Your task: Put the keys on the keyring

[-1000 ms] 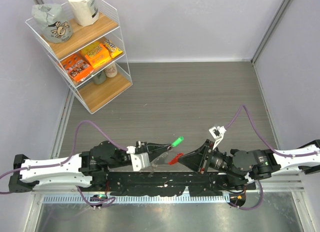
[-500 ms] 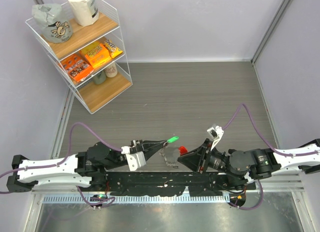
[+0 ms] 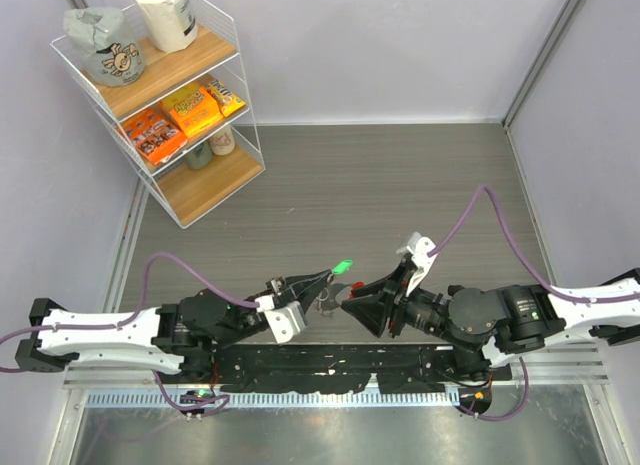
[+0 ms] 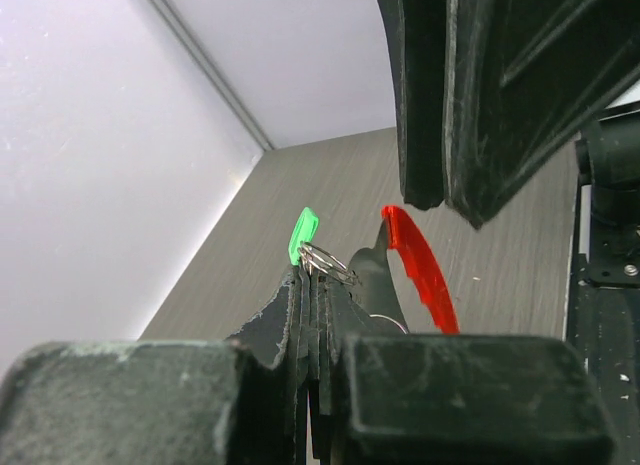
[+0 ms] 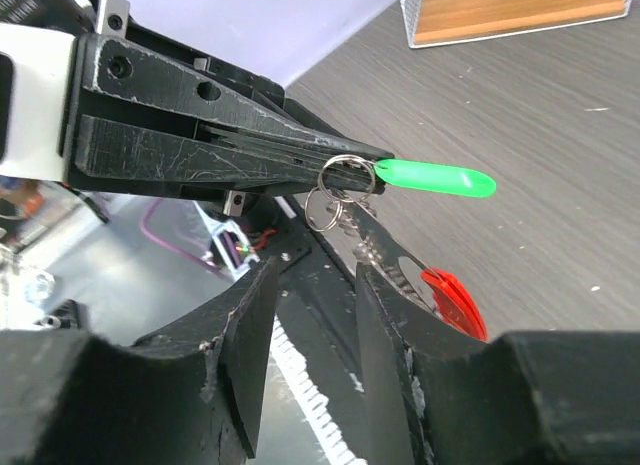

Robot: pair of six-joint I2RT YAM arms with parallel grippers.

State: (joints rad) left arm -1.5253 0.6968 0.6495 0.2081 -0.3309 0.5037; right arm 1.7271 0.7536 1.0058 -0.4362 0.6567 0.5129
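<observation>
My left gripper is shut on the silvery rings of the keyring, high above the table. The green key sticks out past its fingertips and hangs on the ring. A short chain leads down to the keyring's red arc, which dangles free. A dark flat piece hangs beside the red arc; I cannot tell whether it is the black key. My right gripper faces the left one, just below the rings. It is open with nothing between its fingers, and the chain runs past the outside of one finger.
A wire shelf rack with snack packs and bags stands at the back left. The grey wood-grain table stretches beyond both arms. Purple cables loop off each arm. The black rail holding the arm bases lies along the near edge of the table.
The right gripper's jaws have spread apart and it has moved left towards the left gripper. The left gripper, with the green key and ring, shifted slightly away from the rail; the red arc now hangs free.
</observation>
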